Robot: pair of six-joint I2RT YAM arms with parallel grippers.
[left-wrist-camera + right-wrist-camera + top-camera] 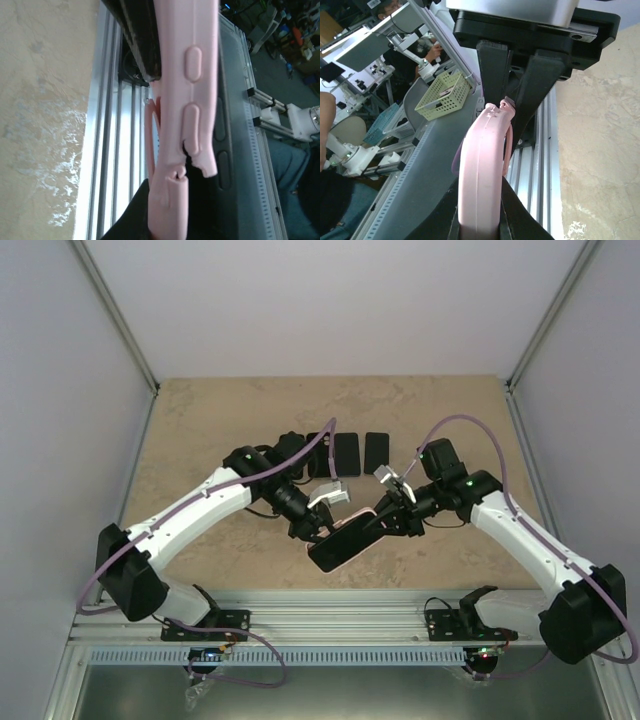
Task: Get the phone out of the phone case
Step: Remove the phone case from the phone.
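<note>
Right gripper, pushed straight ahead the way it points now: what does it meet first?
The right gripper is clamped on the pink phone case; straight beyond, the left gripper holds its far end, so probably that, though depth is unclear.

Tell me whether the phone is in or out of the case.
In, but partly loose: the pink case wraps the dark phone; left wrist view shows one case edge peeled away.

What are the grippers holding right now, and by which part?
Both hold the pink case with the phone in it, in the air. The left gripper clamps its left end and the right gripper its right end.
</note>
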